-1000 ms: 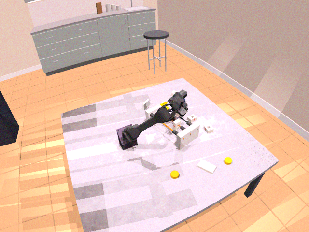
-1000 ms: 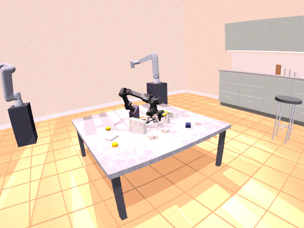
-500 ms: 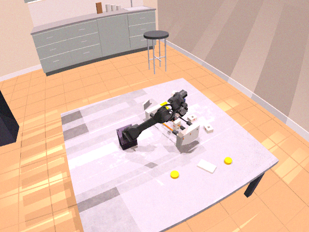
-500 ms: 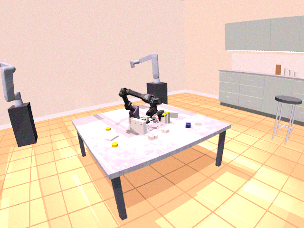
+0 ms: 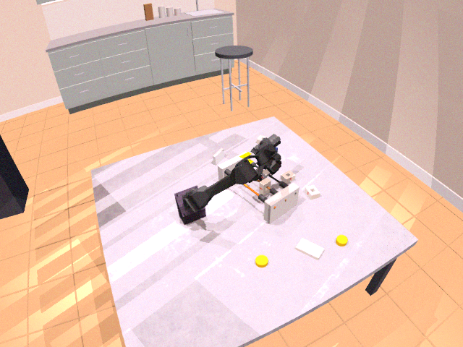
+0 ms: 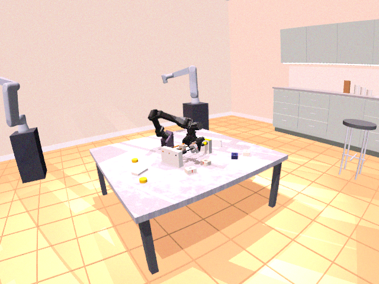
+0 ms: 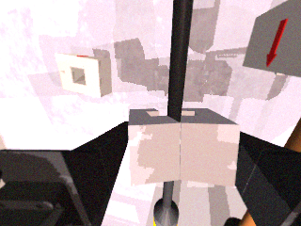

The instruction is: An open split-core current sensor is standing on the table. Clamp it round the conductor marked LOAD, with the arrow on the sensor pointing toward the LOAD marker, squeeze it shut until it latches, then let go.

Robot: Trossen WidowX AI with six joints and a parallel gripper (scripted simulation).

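The pale split-core sensor [image 7: 209, 157] is between the fingers, round a black conductor [image 7: 181, 52]. Its two halves meet at a thin seam in the wrist view. Whether the latch has caught cannot be told, and no arrow shows on the visible faces. My gripper [image 7: 168, 125] [image 6: 195, 147] is shut on the sensor, one finger against each side; in the top view the arm largely hides it. A yellow label [image 5: 245, 155] tops the rack's far plate [image 5: 225, 168]; no LOAD lettering is legible.
A block with a red arrow [image 7: 265, 44] [image 5: 265, 186] sits on the neighbouring orange conductor. The near rack plate [image 5: 281, 204] [image 6: 171, 157] stands upright. Loose pale blocks [image 5: 288, 176] [image 5: 312, 192] [image 7: 85, 77] and a dark blue block [image 6: 234, 156] lie beside the rack; yellow discs [image 5: 341, 240] [image 5: 261, 260] lie farther off.
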